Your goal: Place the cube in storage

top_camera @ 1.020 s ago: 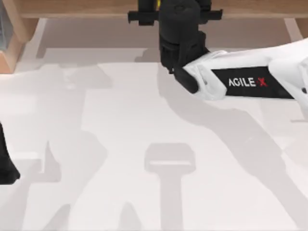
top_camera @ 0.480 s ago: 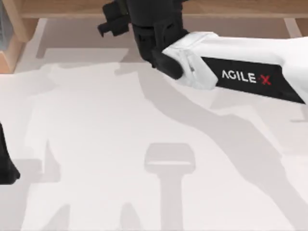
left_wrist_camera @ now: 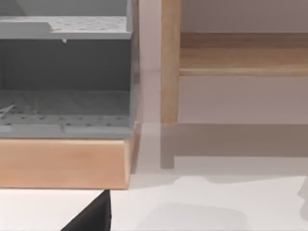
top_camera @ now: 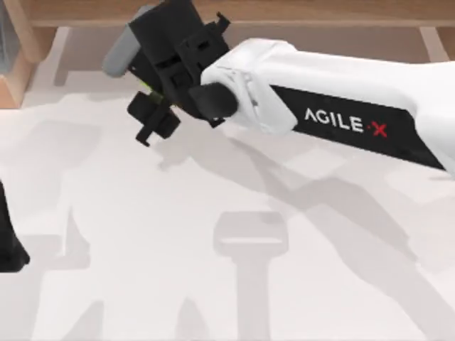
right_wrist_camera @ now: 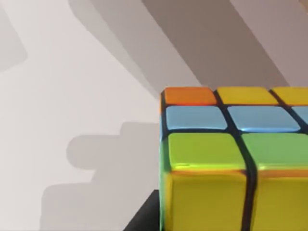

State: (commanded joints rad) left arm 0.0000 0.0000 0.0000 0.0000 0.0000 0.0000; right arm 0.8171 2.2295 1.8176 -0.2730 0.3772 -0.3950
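Left arm [top_camera: 8,245] is just parked at the tabletop's [top_camera: 142,284] left edge, can't tell what its jaws are doing. Its wrist cam looks at a grey storage unit [left_wrist_camera: 65,77] on a wooden base. Right gripper [top_camera: 153,117], far side left of centre, has jaws clamped on the cube [right_wrist_camera: 231,159], carried above the tabletop. I'd say we're mid-transport; next it needs to go further left toward storage.

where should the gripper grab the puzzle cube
By two opposite flat faces, fingers coming from above. The puzzle cube has flat, parallel sides and is small enough to fit between the fingers. In the top view the right gripper already carries it off the table like that, near the far edge.
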